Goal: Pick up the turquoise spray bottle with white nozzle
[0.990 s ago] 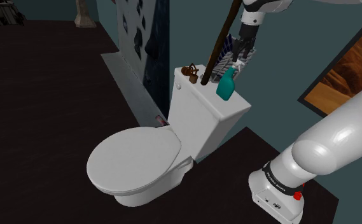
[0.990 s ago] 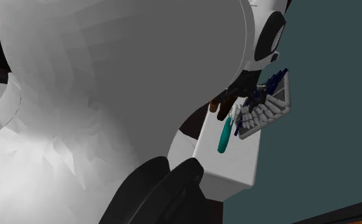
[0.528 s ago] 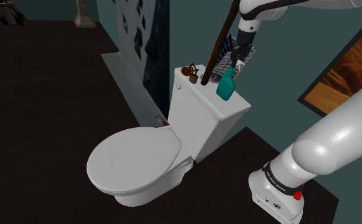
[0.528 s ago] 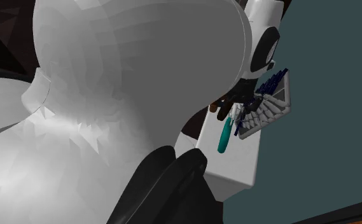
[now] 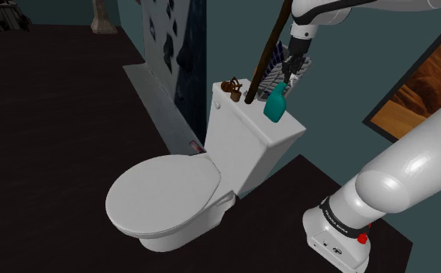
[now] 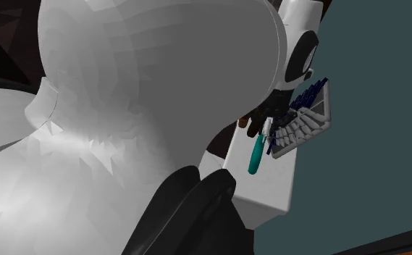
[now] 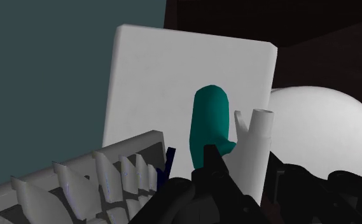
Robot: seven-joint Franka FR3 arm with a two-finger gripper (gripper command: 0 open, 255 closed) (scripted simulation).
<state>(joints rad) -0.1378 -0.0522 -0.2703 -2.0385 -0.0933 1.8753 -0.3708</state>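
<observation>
The black hand (image 5: 290, 75) hangs over the toilet tank (image 5: 249, 132), at its right end in the shoulder view. Its fingers (image 7: 212, 159) stand apart on either side of the white nozzle (image 7: 257, 143), with no grip on it visible. The turquoise spray bottle (image 7: 210, 121) stands upright on the tank's top, near the teal wall (image 5: 342, 70). Just beside it sits a white ribbed object (image 7: 77, 188) with dark blue bits. To the shoulder view's left are a brown handle (image 5: 267, 54) and a small brown object (image 5: 229, 88). Nearer is the closed toilet lid (image 5: 164, 194).

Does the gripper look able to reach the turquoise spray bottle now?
Probably yes: the gripper is just above the spray bottle, its white nozzle right before it. The brown pole and bristly brush stand beside, not between.
</observation>
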